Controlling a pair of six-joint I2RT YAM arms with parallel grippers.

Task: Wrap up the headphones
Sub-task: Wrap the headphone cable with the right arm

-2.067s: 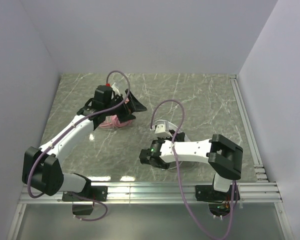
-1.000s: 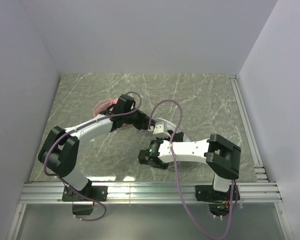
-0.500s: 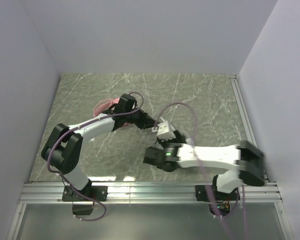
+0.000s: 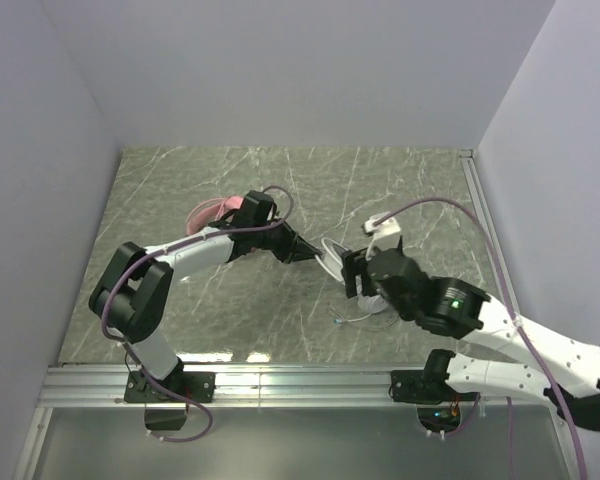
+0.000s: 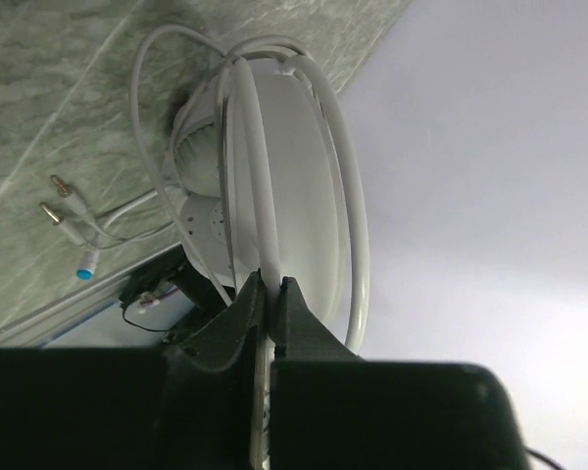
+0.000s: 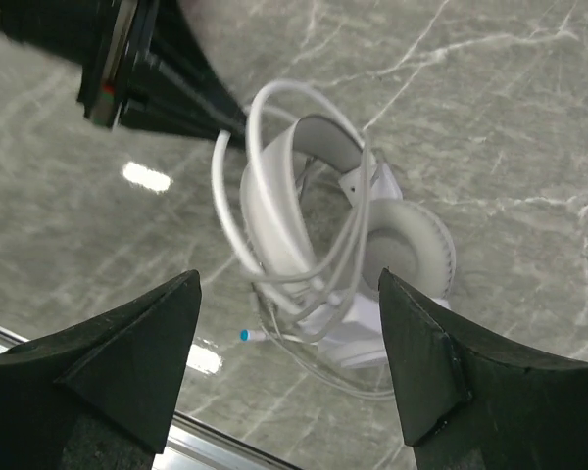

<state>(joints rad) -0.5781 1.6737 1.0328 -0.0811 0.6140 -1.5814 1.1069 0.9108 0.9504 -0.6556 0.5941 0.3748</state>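
The white headphones (image 6: 314, 245) lie on the marble table (image 4: 420, 200) with their headband up and the thin cable looped loosely round it. My left gripper (image 5: 268, 287) is shut on a strand of that cable next to the headband; from above it (image 4: 315, 256) sits at the headset's left side. My right gripper (image 6: 289, 362) hangs open above the white headphones (image 4: 375, 300), both fingers well apart from them. The cable's blue-tipped plug (image 6: 245, 336) rests on the table. The pink headphones (image 4: 208, 213) lie behind the left arm, partly hidden by it.
Grey walls close in the table at the back and both sides. A metal rail (image 4: 300, 380) runs along the near edge by the arm bases. The left arm (image 4: 195, 255) stretches across the table's middle towards the right arm.
My right gripper has opened and lifted off the white headphones while that arm swung out to the right. The left gripper has shut on the white cable and edged right.
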